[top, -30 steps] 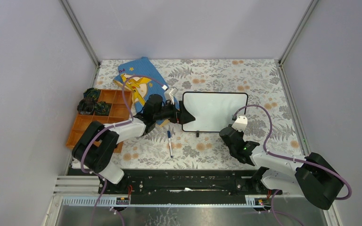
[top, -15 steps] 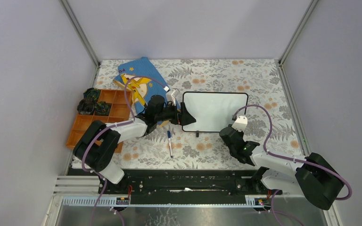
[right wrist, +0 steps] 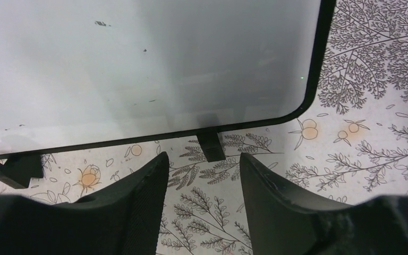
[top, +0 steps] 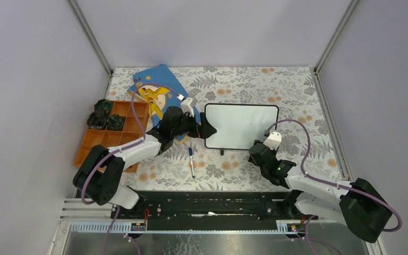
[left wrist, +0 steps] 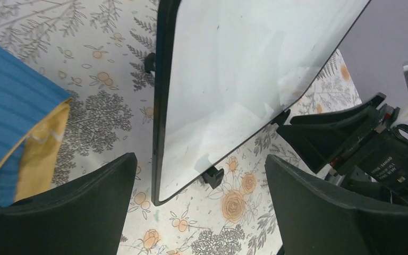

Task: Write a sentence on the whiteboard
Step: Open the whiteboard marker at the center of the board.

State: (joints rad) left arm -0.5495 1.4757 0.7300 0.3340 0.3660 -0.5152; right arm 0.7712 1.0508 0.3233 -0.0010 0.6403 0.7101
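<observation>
Marker [top: 191, 162] lies left of centre, toward the worktop's near edge. Right gripper [right wrist: 203, 157]: jaws released, either side of a black foot [right wrist: 211, 144] on the near edge of the whiteboard [top: 241, 126], which lies mid-worktop. Left gripper [top: 210, 129]: jaws spread wide, bracketing the board's near-left corner, grasping nothing. Blue book [top: 156, 87] near far-left corner.

I have two pairs of fingers: my left fingers [left wrist: 58, 212] and my right fingers [right wrist: 111, 212]. Between the two pairs there is one whiteboard [top: 241, 125]. Two of its black feet [right wrist: 211, 144] show just ahead of my right pair. One marker [top: 191, 162] lies on the table [top: 297, 90] near my left pair. Out past my left pair are one blue book [top: 156, 79] and one orange tray [top: 93, 141] holding dark bundles I cannot count.
</observation>
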